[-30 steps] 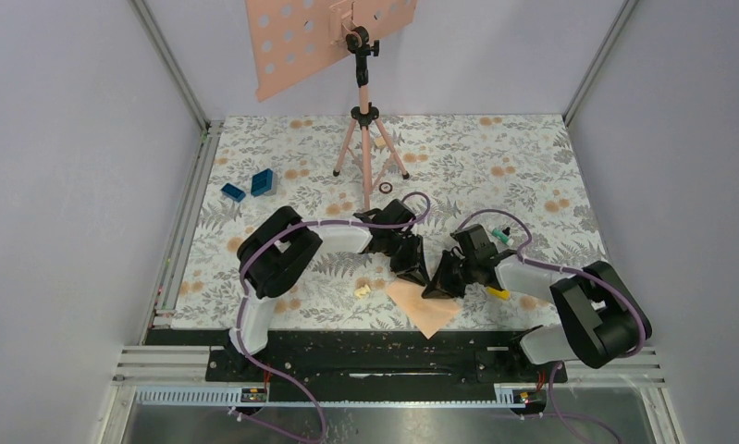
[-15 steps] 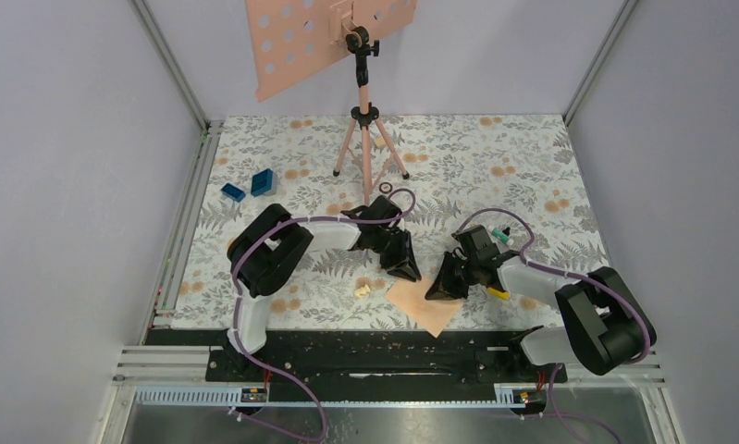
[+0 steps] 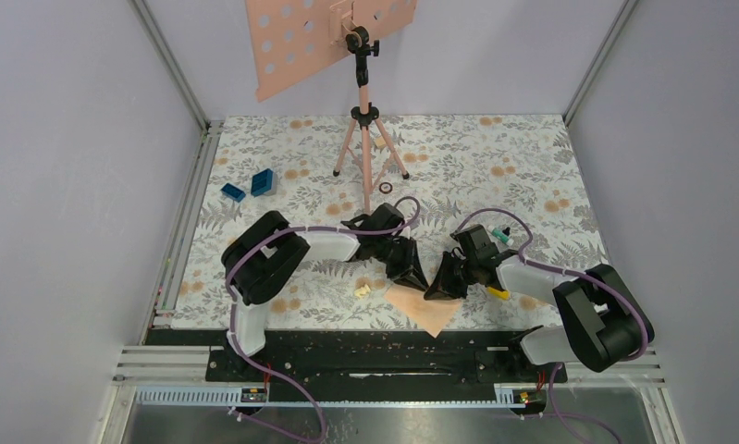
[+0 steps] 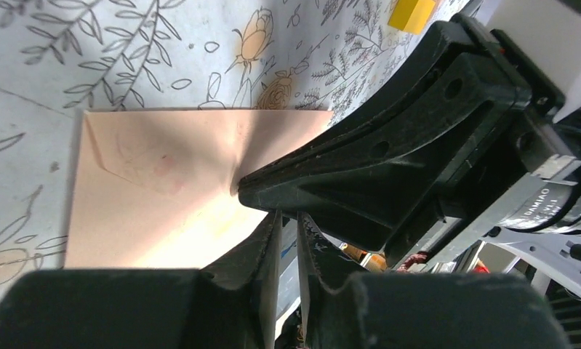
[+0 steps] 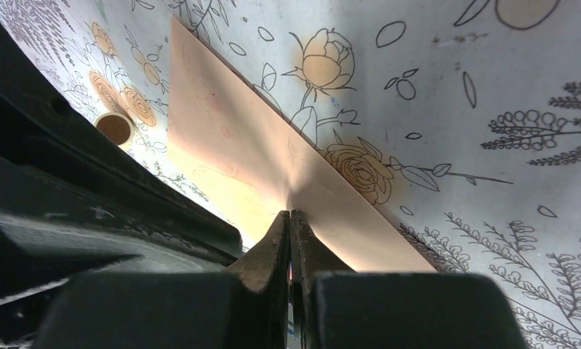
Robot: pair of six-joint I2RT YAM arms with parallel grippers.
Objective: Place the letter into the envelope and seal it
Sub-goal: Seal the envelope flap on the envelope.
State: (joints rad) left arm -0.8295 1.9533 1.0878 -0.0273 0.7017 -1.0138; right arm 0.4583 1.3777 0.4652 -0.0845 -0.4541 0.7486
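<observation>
The peach envelope lies flat on the flowered mat near the front edge, with a diagonal fold line showing on it. No letter shows in any view. My right gripper is shut, and its joined tips press down on the envelope's face. My left gripper hangs just over the envelope's far corner, close beside the right one. Its fingers stand a narrow slit apart with nothing between them. The right gripper's black body fills much of the left wrist view.
A pink tripod with a perforated plate stands at the back. Two blue blocks lie at the left and a small ring near the tripod. A cream scrap lies left of the envelope. A yellow piece sits by the right arm.
My left gripper shifted a little near the envelope's far corner, and its jaws narrowed a little. The right gripper stayed pressed on the envelope.
</observation>
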